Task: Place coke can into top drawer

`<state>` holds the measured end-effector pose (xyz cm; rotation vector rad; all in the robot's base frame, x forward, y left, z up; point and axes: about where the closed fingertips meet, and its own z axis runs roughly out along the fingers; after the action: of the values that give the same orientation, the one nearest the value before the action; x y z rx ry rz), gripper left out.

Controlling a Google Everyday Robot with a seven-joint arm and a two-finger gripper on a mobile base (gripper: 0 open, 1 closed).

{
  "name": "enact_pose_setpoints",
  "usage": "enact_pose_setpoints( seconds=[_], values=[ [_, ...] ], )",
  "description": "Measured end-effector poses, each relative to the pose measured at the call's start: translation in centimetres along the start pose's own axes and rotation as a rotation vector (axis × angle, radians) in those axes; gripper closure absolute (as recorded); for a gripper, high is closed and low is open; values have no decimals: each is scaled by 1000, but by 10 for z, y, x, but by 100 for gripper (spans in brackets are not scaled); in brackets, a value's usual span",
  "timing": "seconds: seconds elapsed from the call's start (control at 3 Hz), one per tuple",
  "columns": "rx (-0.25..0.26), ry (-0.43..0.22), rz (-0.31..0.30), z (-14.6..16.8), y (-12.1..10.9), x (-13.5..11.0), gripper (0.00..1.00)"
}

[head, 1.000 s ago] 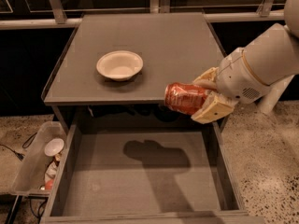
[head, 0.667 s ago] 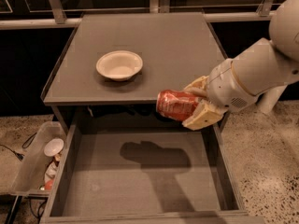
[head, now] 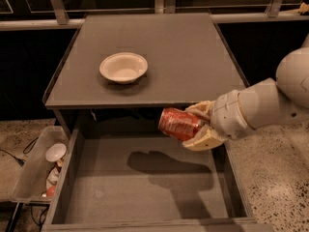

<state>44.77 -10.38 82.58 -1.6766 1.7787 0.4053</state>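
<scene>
**Centre right: coke can (head: 179,123) held above the top drawer (head: 106,192)**

Your gripper (head: 193,128) grips it sideways over the open drawer's right half. Higher left, a bowl (head: 123,67) sits on the cabinet (head: 193,57) top; a plastic bin (head: 30,170) stands lower left.

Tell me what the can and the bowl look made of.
The can, held sideways in the gripper over the open drawer: probably thin metal, glossy red print catching light. The bowl on the cabinet top: matte cream, plastic or ceramic, unclear.
</scene>
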Motion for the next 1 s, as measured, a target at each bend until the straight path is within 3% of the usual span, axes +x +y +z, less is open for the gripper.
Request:
enact_pose_setpoints(
  seconds=[0.33,1.0],
  values=[
    [-6,-75,34,26,11,24,100],
    [-66,-110,108,85,24,67,100]
  ],
)
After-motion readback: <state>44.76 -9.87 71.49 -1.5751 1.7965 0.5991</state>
